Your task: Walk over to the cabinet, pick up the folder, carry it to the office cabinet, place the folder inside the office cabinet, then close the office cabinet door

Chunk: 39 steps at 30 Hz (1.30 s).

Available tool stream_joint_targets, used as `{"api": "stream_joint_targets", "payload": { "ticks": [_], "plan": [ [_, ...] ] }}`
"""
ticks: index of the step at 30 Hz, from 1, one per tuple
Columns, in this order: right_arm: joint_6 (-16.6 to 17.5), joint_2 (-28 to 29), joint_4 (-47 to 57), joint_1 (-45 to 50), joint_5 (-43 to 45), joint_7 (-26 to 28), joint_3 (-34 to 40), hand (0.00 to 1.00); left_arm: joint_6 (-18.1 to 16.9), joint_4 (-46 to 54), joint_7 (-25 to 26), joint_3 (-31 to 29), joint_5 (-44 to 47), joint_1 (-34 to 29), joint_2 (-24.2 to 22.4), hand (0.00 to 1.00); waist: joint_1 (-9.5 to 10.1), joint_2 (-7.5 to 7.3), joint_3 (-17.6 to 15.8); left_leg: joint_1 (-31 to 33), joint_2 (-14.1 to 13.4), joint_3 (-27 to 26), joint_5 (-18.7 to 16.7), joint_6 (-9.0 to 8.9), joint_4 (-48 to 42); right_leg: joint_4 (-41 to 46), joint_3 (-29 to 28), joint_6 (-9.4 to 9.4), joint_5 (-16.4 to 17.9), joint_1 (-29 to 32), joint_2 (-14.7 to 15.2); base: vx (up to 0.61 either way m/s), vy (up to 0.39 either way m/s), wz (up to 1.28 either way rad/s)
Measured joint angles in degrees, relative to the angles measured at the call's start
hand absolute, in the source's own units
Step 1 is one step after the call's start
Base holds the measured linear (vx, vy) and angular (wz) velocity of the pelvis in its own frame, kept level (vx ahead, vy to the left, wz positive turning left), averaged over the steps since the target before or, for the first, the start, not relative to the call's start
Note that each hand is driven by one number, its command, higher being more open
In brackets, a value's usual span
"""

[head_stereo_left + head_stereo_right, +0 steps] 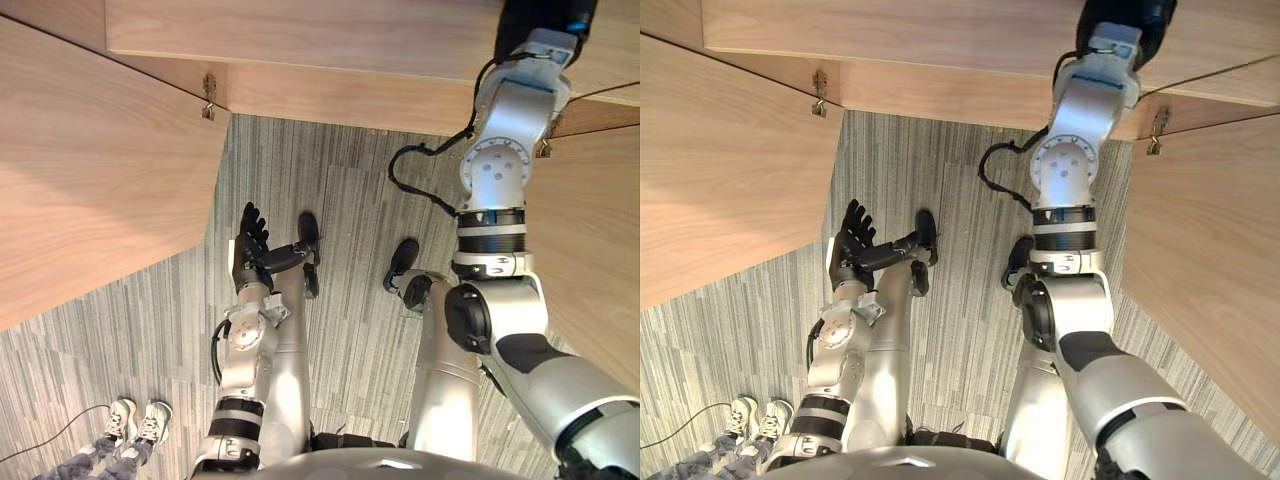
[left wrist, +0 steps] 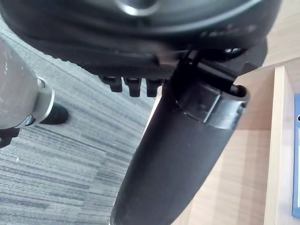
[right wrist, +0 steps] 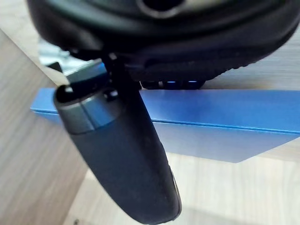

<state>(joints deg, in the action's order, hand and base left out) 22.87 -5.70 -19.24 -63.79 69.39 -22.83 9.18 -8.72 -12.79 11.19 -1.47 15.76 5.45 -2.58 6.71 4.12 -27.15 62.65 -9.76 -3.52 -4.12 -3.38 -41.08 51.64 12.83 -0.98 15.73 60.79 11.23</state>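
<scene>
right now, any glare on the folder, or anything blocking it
Right wrist view: blue folder unevenly lit, pale sheen on its lower face, right hand crossing in front of it. Left eye view: soft even light on the wooden cabinet, no bright spots.

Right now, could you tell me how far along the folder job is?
Done: the robot stands at a cabinet with both doors open. In hand: the right hand is up inside, against the blue folder; grip unclear. The left hand hangs open. Left: at least closing the door.
</scene>
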Motion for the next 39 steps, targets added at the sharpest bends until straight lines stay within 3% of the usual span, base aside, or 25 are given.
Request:
{"api": "stream_joint_targets", "payload": {
  "ticks": [5, 11, 16, 23, 32, 39],
  "plan": [
    [-6.60, -5.34, -3.38, 0.01, -4.84, 2.50, -6.66, 1.00, 0.01, -0.56, -0.85, -0.10, 0.00, -0.06, 0.20, 1.00, -0.82, -0.02, 0.01, -0.37, -0.01, -0.19, 0.87, 0.23, 1.15, -1.32, 0.14, -0.14, -0.85, -0.29, -0.18, 0.00, 0.041, -0.01],
    [-10.83, -8.45, -6.95, -0.31, -6.42, 4.57, -9.03, 1.00, 0.30, -5.04, -1.57, 0.06, 0.04, 0.85, 1.20, 1.00, -1.75, -0.12, 0.18, -3.33, -0.72, -1.37, 1.56, 0.88, 4.13, -4.87, 0.47, -0.13, -2.55, -3.43, -0.94, 0.01, 0.046, -0.06],
    [-13.98, -12.31, -12.37, -6.11, -6.58, 6.71, -11.23, 1.00, 0.49, -6.73, -2.31, 0.08, 1.95, 1.69, 3.33, 1.00, -2.43, -0.14, 0.19, -3.78, -0.81, -2.70, 2.87, 1.73, 6.35, -7.20, 0.44, 0.14, -4.40, -3.73, -0.98, 0.01, 0.066, -0.03],
    [-19.81, -23.53, -16.55, -8.11, -13.48, 12.94, -20.78, 1.00, 0.42, -7.44, -4.58, 0.22, 2.75, 0.91, 5.68, 1.00, -3.04, -0.14, 0.19, -5.20, -0.51, -3.88, 3.57, 2.38, 8.27, -9.58, 0.37, 0.66, -5.64, -5.24, -0.79, 0.02, 0.061, 0.00],
    [-21.03, -35.44, -14.78, -7.32, -24.85, 23.64, -33.34, 1.00, 0.23, -9.33, -7.08, 0.28, 2.50, -0.65, 8.07, 1.00, -3.91, -0.20, 0.17, -6.40, -0.56, -4.78, 3.59, 2.43, 9.00, -10.44, 0.19, 0.81, -5.85, -6.04, -0.77, 0.02, 0.038, -0.01],
    [-20.83, -39.40, -9.29, -1.96, -31.07, 25.41, -35.54, 1.00, 0.13, -11.07, -7.99, 0.28, 1.67, -0.65, 8.75, 1.00, -3.81, -0.92, 0.47, -6.63, -0.78, -5.04, 3.46, 2.58, 8.78, -10.16, 0.01, 0.82, -5.82, -6.16, -0.85, 0.00, 0.038, -0.02]
  ]
}}
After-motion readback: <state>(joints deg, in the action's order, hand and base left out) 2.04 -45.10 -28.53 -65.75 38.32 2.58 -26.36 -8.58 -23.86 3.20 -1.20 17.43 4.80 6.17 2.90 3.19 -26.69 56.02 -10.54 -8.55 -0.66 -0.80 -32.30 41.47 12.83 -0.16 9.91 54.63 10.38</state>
